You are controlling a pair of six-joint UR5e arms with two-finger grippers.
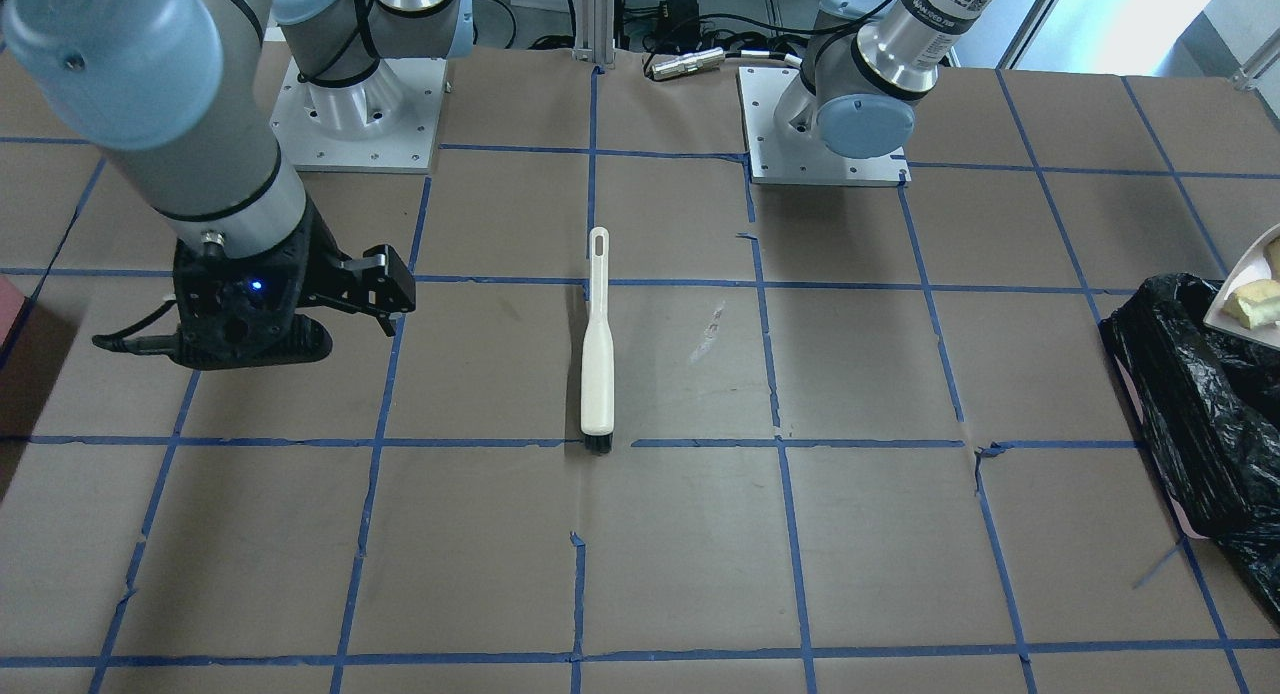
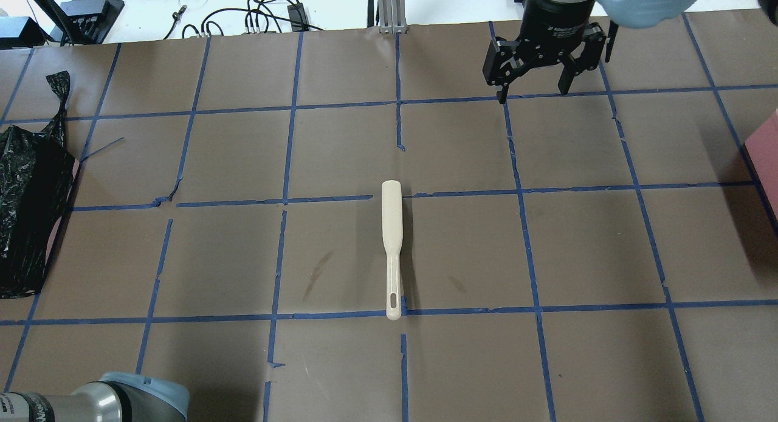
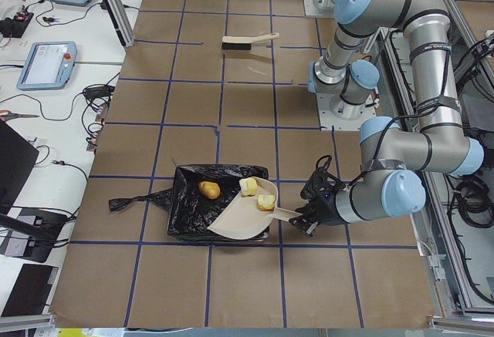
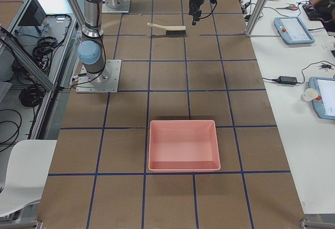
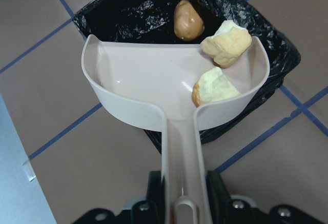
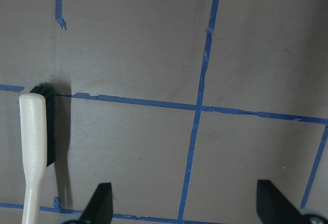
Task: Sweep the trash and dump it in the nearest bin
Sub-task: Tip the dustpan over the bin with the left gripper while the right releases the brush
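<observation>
My left gripper (image 5: 183,196) is shut on the handle of a pale dustpan (image 5: 154,85) and holds it tilted over the bin (image 5: 138,3), which is lined with a black bag. Two bread chunks (image 5: 226,42) (image 5: 214,86) lie at the pan's right side. The tan potato lump (image 5: 188,20) lies past the pan's rim on the black bag. The exterior left view shows the same: the pan (image 3: 243,217) over the bin (image 3: 189,217), the potato (image 3: 208,190) in the bag. My right gripper (image 2: 533,92) is open and empty above the table, far from the bin.
A cream brush (image 2: 392,245) with black bristles lies flat mid-table; it also shows in the right wrist view (image 6: 36,147). A pink tray (image 4: 183,145) with no bag stands at the table's end on my right. Blue tape lines cross the brown table cover.
</observation>
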